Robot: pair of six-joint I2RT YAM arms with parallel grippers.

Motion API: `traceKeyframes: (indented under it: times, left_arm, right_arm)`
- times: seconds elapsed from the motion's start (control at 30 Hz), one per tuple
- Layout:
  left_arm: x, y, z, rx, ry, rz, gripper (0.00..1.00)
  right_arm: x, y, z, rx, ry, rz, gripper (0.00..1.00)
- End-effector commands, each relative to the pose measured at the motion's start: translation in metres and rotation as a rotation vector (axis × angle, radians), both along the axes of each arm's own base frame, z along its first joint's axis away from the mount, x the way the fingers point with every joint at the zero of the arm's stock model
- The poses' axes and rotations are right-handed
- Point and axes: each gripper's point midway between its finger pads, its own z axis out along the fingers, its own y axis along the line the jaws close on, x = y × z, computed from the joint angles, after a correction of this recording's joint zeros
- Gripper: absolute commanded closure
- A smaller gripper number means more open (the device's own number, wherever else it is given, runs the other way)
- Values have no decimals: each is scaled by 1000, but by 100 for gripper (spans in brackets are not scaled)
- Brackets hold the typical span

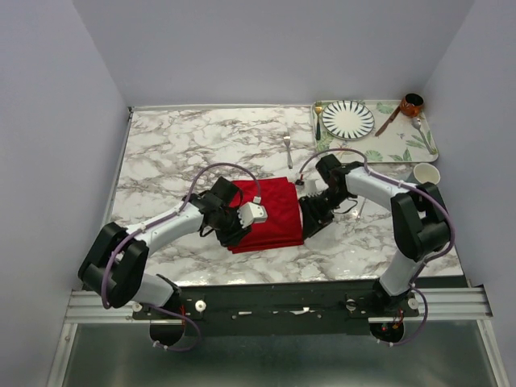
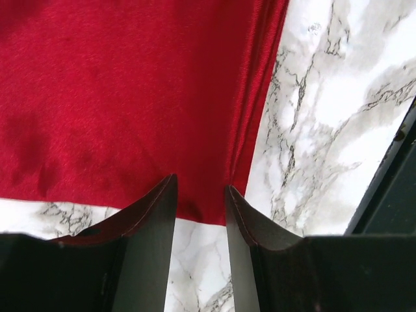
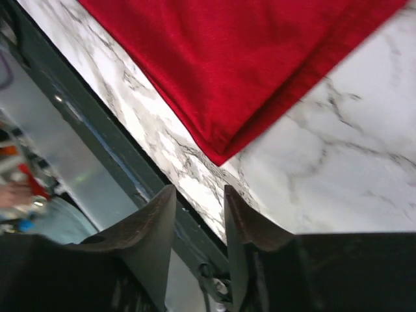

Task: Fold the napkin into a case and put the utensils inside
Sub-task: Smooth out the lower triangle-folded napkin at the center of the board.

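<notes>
A robotics lab test booth: plain pale-lilac panel walls box in a white, grey-veined marble-pattern tabletop, with white-and-black left robot arm and right robot arm bolted to a ribbed aluminium rail.

White links, black joints, purple cables; left gripper and right gripper are black.

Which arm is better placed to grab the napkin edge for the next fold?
Probably left: the left gripper, open, sits at the napkin's edge; the right gripper, open, is off its corner, over the table.
</notes>
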Motion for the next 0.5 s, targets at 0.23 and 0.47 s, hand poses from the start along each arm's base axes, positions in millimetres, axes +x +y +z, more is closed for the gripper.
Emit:
traceKeyframes:
  times: [0.23, 0.47]
  left_arm:
    - [-11, -13, 15, -39, -137, -213, 53]
    - [14, -52, 48, -139, -187, -164, 50]
  right_arm:
    - [72, -14, 20, 101, 51, -295, 58]
    - [89, -4, 19, 120, 87, -333, 63]
